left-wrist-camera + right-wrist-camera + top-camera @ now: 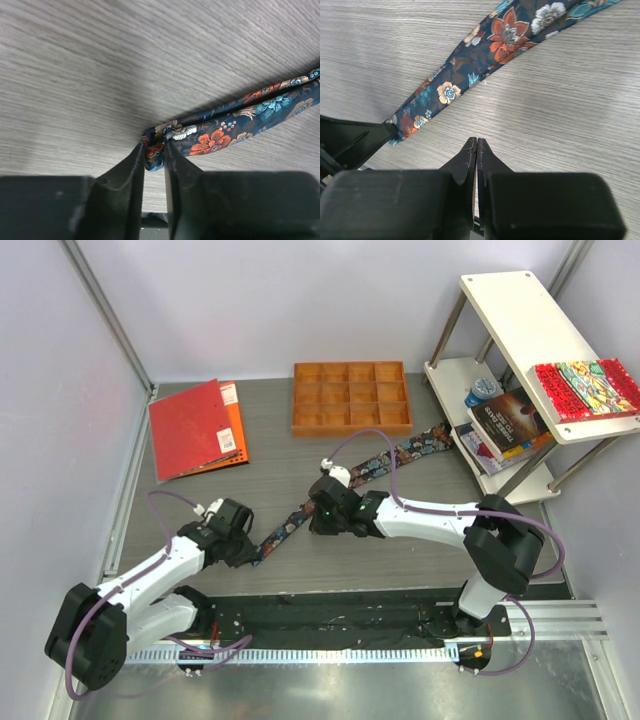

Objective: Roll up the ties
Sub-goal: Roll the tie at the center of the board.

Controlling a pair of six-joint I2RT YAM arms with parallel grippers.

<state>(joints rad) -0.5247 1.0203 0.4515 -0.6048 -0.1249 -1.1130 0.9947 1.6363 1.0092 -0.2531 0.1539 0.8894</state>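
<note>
The tie [410,452] is a long navy strip with orange, teal and white flowers, lying diagonally on the grey table from the shelf foot down to the left. My left gripper [252,546] is at its lower left end. In the left wrist view, that folded end of the tie [215,137] sits pinched between the fingertips of the left gripper [154,150]. My right gripper [316,520] is over the table beside the tie's middle. In the right wrist view the right gripper [477,141] is shut with nothing in it, just short of the tie [470,75].
A wooden compartment tray [351,397] stands at the back centre. A red folder [195,427] lies at the back left. A white shelf unit [500,310] at the right holds books [510,425] and a red patterned book [585,388]. The left gripper's finger [355,140] shows at left.
</note>
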